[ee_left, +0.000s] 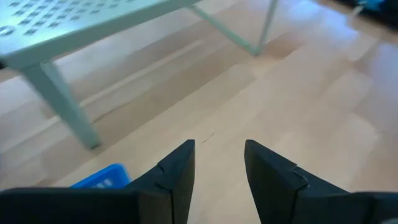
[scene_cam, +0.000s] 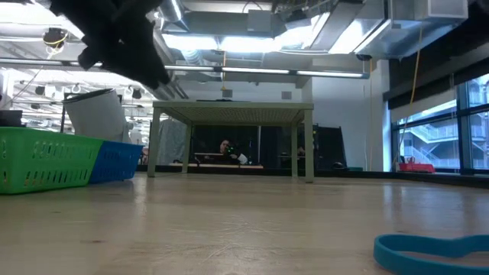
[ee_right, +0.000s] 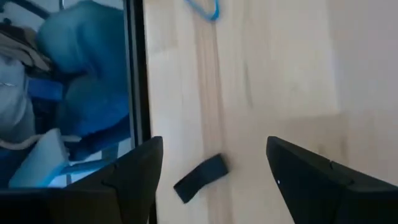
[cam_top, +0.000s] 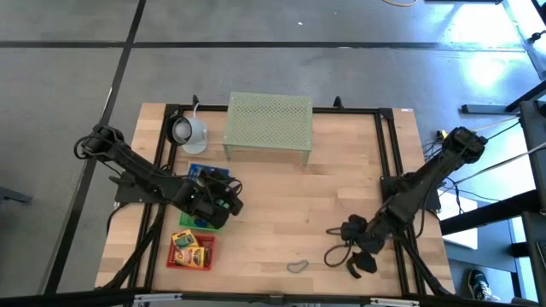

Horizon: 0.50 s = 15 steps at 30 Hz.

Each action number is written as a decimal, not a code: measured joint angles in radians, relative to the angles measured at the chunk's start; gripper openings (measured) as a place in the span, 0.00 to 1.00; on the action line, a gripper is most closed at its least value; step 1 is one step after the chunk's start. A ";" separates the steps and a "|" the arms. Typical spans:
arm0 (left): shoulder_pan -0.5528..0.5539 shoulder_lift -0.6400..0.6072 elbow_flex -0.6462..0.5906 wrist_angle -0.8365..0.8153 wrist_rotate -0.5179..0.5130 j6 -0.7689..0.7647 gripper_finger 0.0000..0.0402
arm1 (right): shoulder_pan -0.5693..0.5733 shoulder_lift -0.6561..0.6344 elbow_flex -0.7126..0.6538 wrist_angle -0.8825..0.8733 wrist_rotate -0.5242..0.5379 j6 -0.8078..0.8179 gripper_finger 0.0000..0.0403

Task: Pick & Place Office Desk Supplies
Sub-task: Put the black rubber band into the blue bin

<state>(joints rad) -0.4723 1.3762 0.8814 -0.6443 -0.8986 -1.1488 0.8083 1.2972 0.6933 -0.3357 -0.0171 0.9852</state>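
While the wooden counter (cam_top: 333, 196) lies mostly bare, the pale green mesh stand (cam_top: 268, 126) sits at its far edge, with a white round lamp-like object (cam_top: 189, 132) beside it. Along the left side stand three small baskets: blue (cam_top: 195, 170), green (cam_top: 201, 220) and red (cam_top: 191, 250), the red one holding two yellow printed boxes (cam_top: 186, 248).

The left claw (cam_top: 223, 194) hovers over the green basket, its fingers (ee_left: 177, 171) parted with nothing between them. The right claw (cam_top: 357, 247) hangs low near the front right, wide open and holding nothing.

A thin blue loop (cam_top: 297, 266) lies on the counter near the front edge, left of the right claw and apart from it. A small black clip (ee_right: 200, 177) lies on the wood just below the right claw.

Judging from this, the loop lies flat and thin, so fingers may skid over it or push it off the near edge. The clip is small and may slip out sideways as the fingers close.
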 joint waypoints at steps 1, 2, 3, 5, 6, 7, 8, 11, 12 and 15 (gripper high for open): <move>-0.003 0.000 0.000 0.021 0.000 0.019 0.33 | 0.014 0.018 0.000 0.007 0.002 0.018 0.72; -0.005 0.000 0.000 0.042 0.000 0.039 0.33 | 0.028 0.035 0.000 0.008 0.002 0.037 0.72; -0.006 0.000 0.000 0.063 0.000 0.061 0.33 | 0.042 0.053 0.000 0.006 0.002 0.055 0.72; -0.011 0.000 0.000 0.095 0.000 0.098 0.33 | 0.064 0.093 0.000 0.007 -0.011 0.090 0.72; -0.012 0.000 0.000 0.108 0.000 0.117 0.33 | 0.074 0.113 0.000 0.007 -0.027 0.109 0.72; -0.013 0.000 0.000 0.121 0.001 0.137 0.34 | 0.082 0.132 0.000 0.013 -0.048 0.128 0.72; -0.015 0.000 0.000 0.127 0.000 0.156 0.34 | 0.087 0.151 0.000 0.029 -0.068 0.147 0.72; -0.018 0.000 0.000 0.127 0.000 0.192 0.34 | 0.105 0.203 0.000 0.128 -0.093 0.195 0.72; -0.018 0.000 0.000 0.127 -0.001 0.205 0.34 | 0.111 0.220 0.000 0.166 -0.093 0.208 0.72; -0.015 0.000 0.000 0.126 -0.009 0.250 0.34 | 0.132 0.260 0.000 0.241 -0.087 0.248 0.72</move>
<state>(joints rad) -0.4869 1.3762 0.8818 -0.5182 -0.9074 -0.8989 0.9404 1.5572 0.6932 -0.0945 -0.1038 1.2329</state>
